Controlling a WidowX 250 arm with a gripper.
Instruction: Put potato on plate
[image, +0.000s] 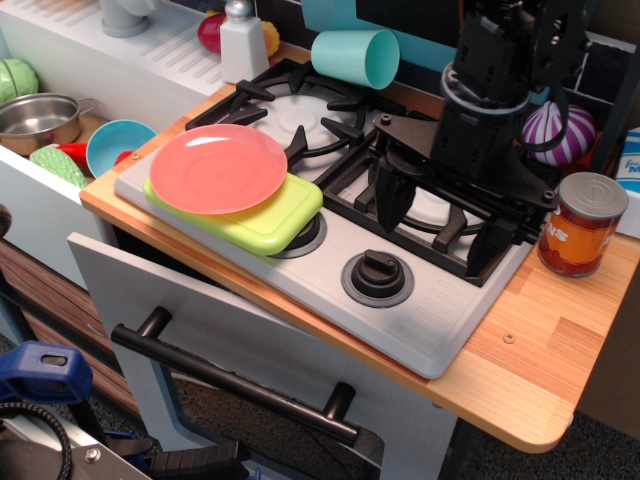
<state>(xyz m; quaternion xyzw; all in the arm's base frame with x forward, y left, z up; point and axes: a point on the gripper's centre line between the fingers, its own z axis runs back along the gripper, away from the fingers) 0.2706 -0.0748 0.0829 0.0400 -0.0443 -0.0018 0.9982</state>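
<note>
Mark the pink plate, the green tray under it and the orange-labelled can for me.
pink plate (218, 168), main camera view, centre of its glossy face
green tray (281, 222), main camera view, exposed right corner
orange-labelled can (580, 232), main camera view, middle of the label

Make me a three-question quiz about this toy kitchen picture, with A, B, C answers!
1. Where is the pink plate?
A. on the green tray
B. inside the sink
C. on top of the can

2. What colour is the cup lying on its side?
A. red
B. teal
C. black

3. How are the fingers of the gripper?
A. spread open
B. shut on a spoon
C. out of the picture

Answers:
1 A, the plate rests on the tray's top.
2 B, the cup at the back is teal.
3 A, a wide gap shows between the two black fingers.
</note>
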